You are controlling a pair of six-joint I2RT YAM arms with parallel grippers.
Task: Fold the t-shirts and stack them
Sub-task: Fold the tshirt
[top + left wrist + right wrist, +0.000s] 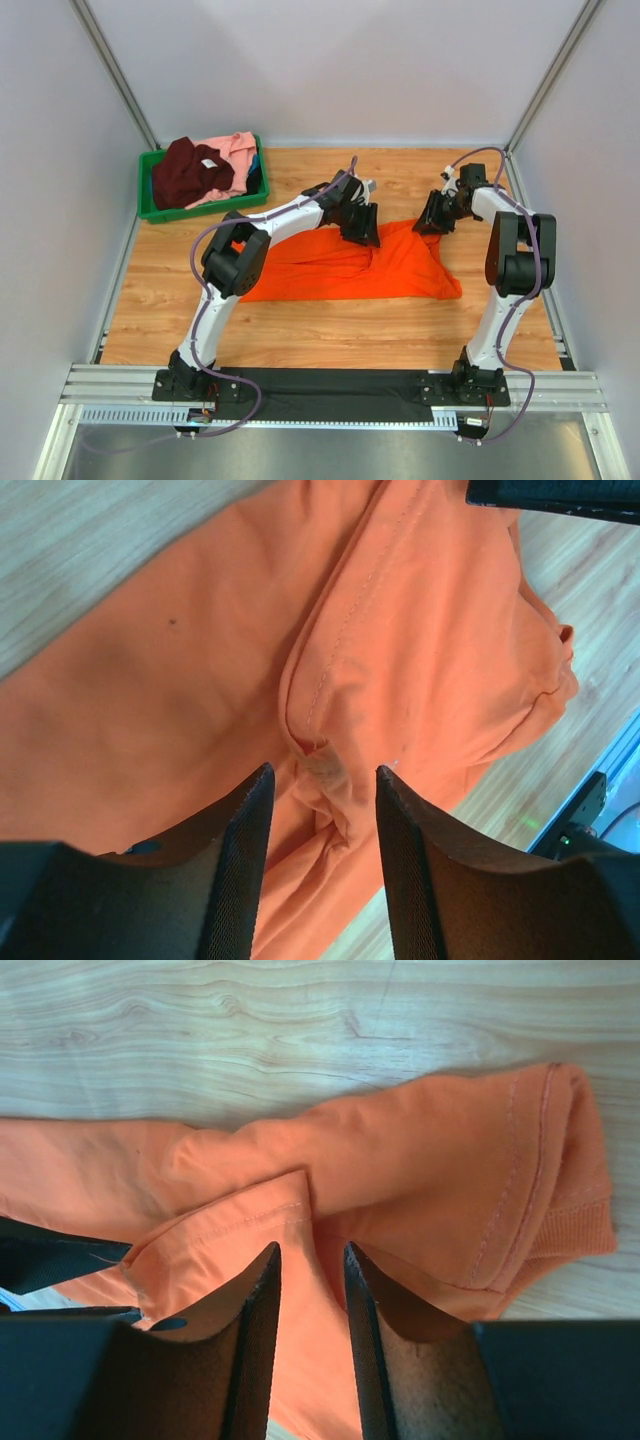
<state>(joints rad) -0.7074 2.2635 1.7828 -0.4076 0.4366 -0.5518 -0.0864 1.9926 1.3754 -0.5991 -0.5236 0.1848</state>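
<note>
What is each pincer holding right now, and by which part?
Both pincers, left and right, straddle folds along the far edge of the orange t-shirt. Jaws are parted around cloth; a firm grip cannot be told.

Three t-shirts: one orange [350, 265], one maroon [188, 173], one pink [235, 150]; one green bin [148, 208]; two arms.

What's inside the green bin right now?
The green bin holds a dark maroon shirt with a white neck label, lying partly over a light pink shirt. A sliver of blue shows at the right edge; anything beneath is covered.
</note>
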